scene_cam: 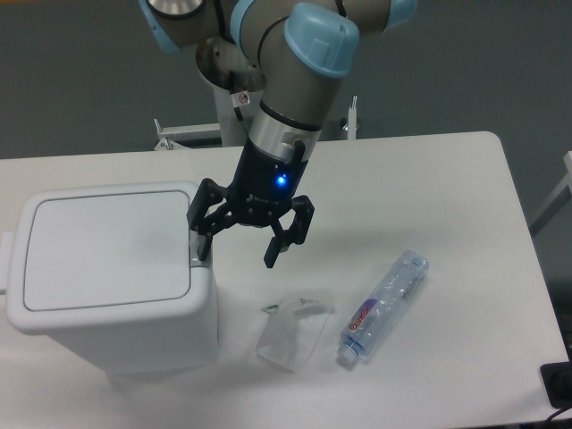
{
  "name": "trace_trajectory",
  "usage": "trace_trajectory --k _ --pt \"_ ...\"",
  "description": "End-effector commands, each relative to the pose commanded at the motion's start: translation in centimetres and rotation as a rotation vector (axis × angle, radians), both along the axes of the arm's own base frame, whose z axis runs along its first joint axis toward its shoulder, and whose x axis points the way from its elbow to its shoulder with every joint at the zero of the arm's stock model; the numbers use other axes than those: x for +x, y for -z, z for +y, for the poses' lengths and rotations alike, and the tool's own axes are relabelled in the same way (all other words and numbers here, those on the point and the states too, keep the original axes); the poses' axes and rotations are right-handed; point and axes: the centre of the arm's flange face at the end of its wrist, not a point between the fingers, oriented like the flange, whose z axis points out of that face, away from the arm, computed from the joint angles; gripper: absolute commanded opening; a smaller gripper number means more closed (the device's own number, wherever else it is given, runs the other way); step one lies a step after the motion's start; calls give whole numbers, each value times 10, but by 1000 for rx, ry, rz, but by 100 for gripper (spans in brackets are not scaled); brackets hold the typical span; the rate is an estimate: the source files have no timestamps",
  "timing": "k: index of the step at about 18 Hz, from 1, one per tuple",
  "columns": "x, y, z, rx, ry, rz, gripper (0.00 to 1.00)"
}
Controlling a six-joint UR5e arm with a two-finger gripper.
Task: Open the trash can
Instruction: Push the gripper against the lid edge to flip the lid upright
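The white trash can [107, 295] stands at the left of the table with its flat lid [103, 248] down. My gripper [238, 250] hangs just off the can's right edge, fingers spread wide and holding nothing. Its left finger [202, 241] reaches down at the lid's right rim, where a small grey tab [197, 262] shows. Whether the finger touches the tab I cannot tell. The right finger [274, 253] hangs over bare table.
A clear plastic bottle [384, 307] lies on the table to the right of the gripper. A crumpled clear plastic bag [290, 335] lies in front, between can and bottle. A white frame stands behind the table's back edge.
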Motion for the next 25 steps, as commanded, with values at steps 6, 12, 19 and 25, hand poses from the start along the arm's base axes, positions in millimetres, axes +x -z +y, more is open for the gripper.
trace_trajectory --k 6,12,19,25 --pt "1 -1 0 1 1 3 100" --pt "1 0 0 0 0 1 100" --pt "1 2 0 -3 0 -2 100" --pt "5 -16 4 28 6 28 100"
